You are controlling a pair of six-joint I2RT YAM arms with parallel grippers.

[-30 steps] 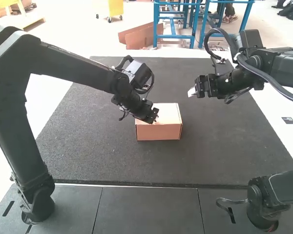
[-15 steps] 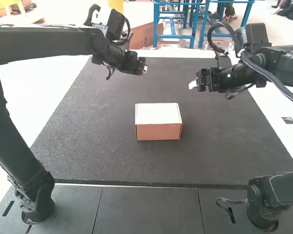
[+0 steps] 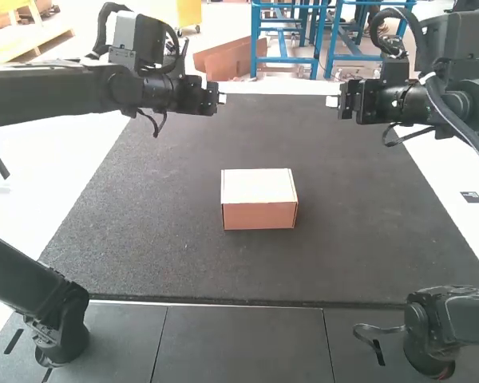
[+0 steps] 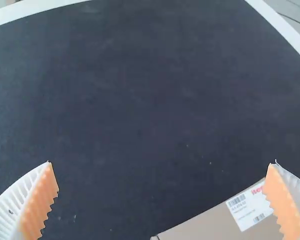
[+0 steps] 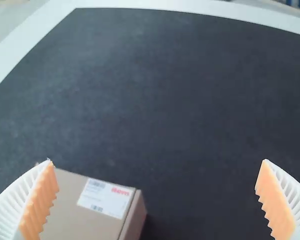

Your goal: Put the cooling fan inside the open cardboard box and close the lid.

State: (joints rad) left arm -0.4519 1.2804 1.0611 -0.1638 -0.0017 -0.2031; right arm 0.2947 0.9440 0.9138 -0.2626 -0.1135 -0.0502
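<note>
While the left gripper (image 3: pixel 216 96) and right gripper (image 3: pixel 338 100) hang wide and empty at upper left and upper right, the box (image 3: pixel 259 209) sits shut mid-frame; if untucked, its lid (image 3: pixel 257 184) might spring up with nothing pressing it

There's a white label (image 5: pixel 106 196) showing on one face of the cardboard box (image 3: pixel 259 199), close to a corner. It is carrying a short word in red at one edge, a small barcode block and a few lines of fine dark print, all too small to be making out letter by letter. The left wrist view is catching that same label, with the red word and barcode patches showing again and nothing legible. Over on the right arm's side, a small black tag (image 3: pixel 472 196) is lying on the pale table (image 3: pixel 455 159) just beside the black mat (image 3: pixel 144 223). It is bearing pale marks, and they are not reading as anything either.
</note>
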